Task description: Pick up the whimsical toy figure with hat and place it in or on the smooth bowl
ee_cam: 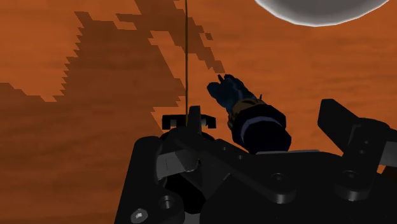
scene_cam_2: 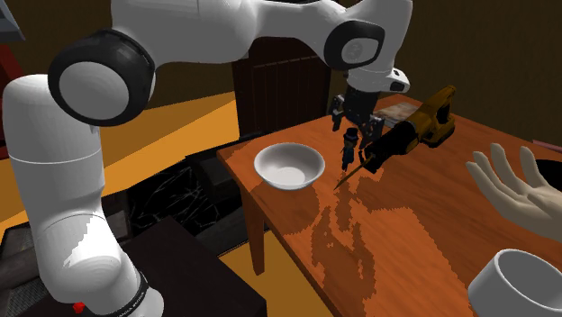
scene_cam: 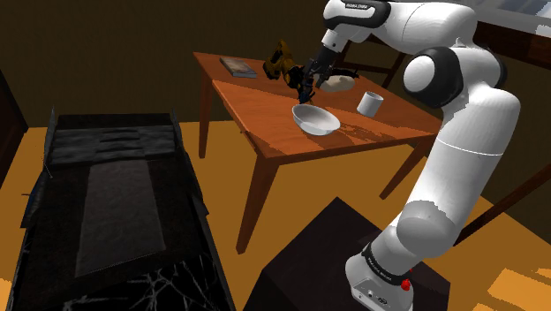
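Note:
The toy figure [scene_cam_2: 348, 155] is small and dark blue with a dark hat. It stands upright on the brown wooden table [scene_cam_2: 387, 243], just beside the white bowl [scene_cam_2: 288, 167]. My black gripper [scene_cam_2: 354, 133] hangs right over the toy, open. In the wrist view the toy [ee_cam: 236, 97] sits between my gripper's [ee_cam: 262, 119] two spread fingers, and neither finger touches it. The bowl's rim [ee_cam: 318, 11] shows just beyond the toy. From the shoulder view, the gripper [scene_cam: 306, 86] is above the table's middle, a little behind the bowl [scene_cam: 315, 118].
A yellow and black power drill [scene_cam_2: 423, 126] lies close behind the toy, its thin bit [ee_cam: 186, 51] running past my fingers. A pale hand model [scene_cam_2: 513, 185], a white cup [scene_cam: 370, 102] and a book [scene_cam: 238, 66] share the table. A dark bed [scene_cam: 115, 203] stands beside it.

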You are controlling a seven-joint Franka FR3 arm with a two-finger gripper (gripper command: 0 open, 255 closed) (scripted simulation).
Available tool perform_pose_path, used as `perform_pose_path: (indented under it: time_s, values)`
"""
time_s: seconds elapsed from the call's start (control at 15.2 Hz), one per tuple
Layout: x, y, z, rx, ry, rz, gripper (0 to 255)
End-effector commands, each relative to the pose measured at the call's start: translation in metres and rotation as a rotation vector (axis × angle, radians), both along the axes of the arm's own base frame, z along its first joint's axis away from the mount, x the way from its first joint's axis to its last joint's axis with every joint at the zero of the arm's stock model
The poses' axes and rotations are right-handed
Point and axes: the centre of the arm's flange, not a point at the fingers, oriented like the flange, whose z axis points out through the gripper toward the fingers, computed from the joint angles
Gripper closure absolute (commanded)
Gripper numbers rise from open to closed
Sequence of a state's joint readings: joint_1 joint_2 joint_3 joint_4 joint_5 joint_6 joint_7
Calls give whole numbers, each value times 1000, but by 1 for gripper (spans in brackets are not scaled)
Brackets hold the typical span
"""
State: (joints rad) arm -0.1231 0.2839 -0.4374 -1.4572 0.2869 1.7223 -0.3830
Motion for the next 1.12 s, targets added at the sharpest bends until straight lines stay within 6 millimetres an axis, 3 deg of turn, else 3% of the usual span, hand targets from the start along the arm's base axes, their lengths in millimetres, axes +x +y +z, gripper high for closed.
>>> perform_pose_path:
  time_s: [0.0,0.26,0.33,0.92,1.06]
  values:
    - [0,0,-1,0,0,0,0]
    - [0,0,-1,0,0,0,0]
    - [0,0,-1,0,0,0,255]
    - [0,0,-1,0,0,0,255]
    - [0,0,10,0,0,0,255]
